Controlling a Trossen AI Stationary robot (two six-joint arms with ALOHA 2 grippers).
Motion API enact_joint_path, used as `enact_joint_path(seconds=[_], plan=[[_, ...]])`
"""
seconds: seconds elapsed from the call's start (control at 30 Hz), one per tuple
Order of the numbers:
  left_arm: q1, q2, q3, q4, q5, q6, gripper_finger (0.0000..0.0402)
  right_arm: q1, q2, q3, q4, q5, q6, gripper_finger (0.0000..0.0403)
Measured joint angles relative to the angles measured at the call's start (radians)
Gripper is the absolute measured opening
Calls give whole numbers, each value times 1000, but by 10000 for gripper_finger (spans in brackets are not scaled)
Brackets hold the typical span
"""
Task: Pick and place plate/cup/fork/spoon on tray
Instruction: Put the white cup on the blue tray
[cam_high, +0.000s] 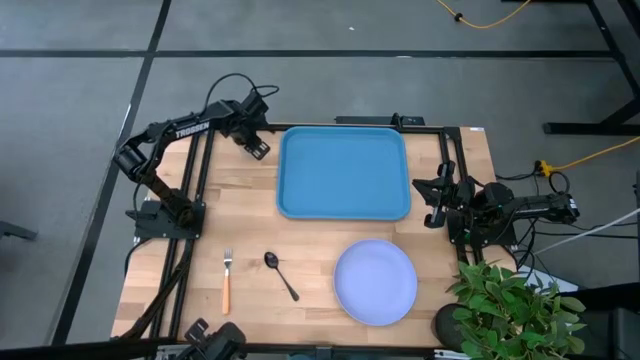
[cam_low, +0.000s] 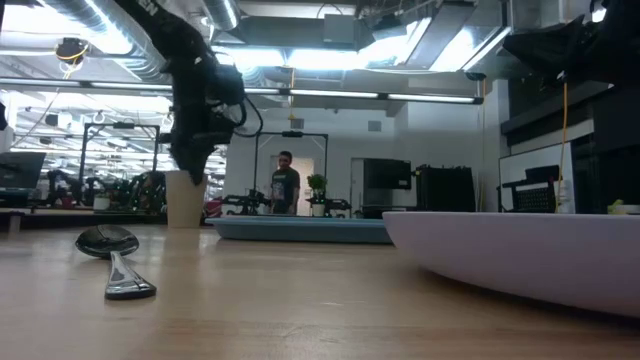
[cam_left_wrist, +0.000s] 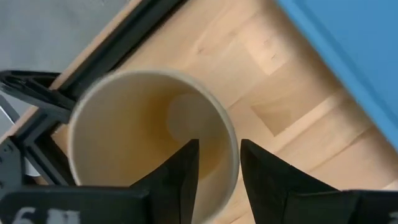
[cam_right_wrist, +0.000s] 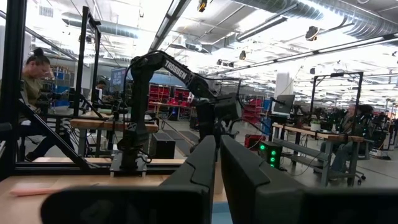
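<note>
The tan cup (cam_left_wrist: 143, 130) stands upright on its base on the wooden table by the blue tray's (cam_high: 343, 172) far left corner; it also shows in the low view (cam_low: 185, 205). My left gripper (cam_left_wrist: 219, 162) is above it, open, with one finger inside the cup and one outside its rim. In the high view the gripper (cam_high: 256, 143) hides the cup. The lavender plate (cam_high: 375, 282), the dark spoon (cam_high: 280, 273) and the orange-handled fork (cam_high: 227, 280) lie on the table near its front edge. My right gripper (cam_high: 432, 205) is shut and empty, right of the tray. My left gripper comes from above, pointing down, and straddles the cup's wall (cam_left_wrist: 235, 146) on the side toward the tray. The inner finger (cam_left_wrist: 183, 171) stands clear of the wall. Whether the outer finger (cam_left_wrist: 261, 177) touches the wall, I cannot tell.
A potted plant (cam_high: 510, 305) stands at the table's near right corner. Black frame rails (cam_high: 195, 170) run along the table's left and far sides. In the low view a person (cam_low: 285, 185) stands in the room behind the table.
</note>
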Motion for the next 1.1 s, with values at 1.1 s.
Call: enact_joint_path(seconds=[1.1], plan=[[-279, 1, 68, 531, 2, -1, 1, 0, 0, 0, 0, -1, 0, 31]])
